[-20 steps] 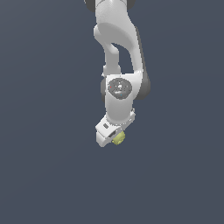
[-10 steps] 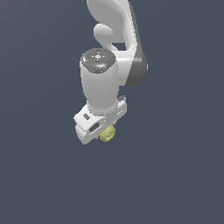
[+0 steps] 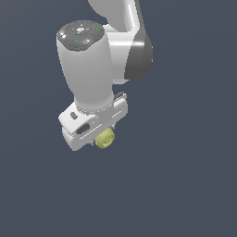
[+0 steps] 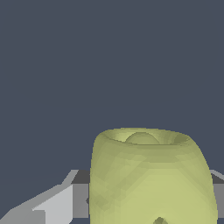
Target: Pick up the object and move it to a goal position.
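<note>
Gripping the object [image 3: 104, 138] — fingers [image 4: 52, 205] closed, unlabelled.

2 cameras are covering the scene. The exterior view is looking down from above and off to 1 side, facing the arm [image 3: 92, 69] at close range, so the arm is filling the upper middle of the picture against a plain dark ground. The wrist view is sitting on the arm and looking along the gripper [image 4: 148, 201] from very near, so the object [image 4: 151, 175] is filling much of its picture. Both views are sharing the object [image 3: 104, 138] and the gripper [image 3: 95, 134] around it.
</note>
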Action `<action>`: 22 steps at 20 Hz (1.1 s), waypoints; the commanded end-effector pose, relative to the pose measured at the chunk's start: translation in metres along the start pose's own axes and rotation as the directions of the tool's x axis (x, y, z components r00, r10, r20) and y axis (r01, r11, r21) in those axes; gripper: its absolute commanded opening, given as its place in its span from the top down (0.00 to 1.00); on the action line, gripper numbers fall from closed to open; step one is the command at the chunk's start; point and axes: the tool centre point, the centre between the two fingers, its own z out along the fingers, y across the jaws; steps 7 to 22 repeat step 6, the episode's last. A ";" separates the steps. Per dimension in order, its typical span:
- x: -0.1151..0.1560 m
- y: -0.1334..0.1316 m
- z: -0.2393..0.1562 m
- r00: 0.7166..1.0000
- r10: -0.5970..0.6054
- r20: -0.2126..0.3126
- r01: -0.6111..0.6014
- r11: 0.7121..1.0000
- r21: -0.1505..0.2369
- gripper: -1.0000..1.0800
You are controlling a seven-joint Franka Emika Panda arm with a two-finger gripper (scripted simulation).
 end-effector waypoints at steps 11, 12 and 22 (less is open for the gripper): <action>-0.001 0.006 -0.010 1.000 -0.001 0.001 0.001 1.000 0.001 1.00; -0.001 0.006 -0.010 1.000 -0.001 0.001 0.001 1.000 0.001 1.00; -0.001 0.006 -0.010 1.000 -0.001 0.001 0.001 1.000 0.001 1.00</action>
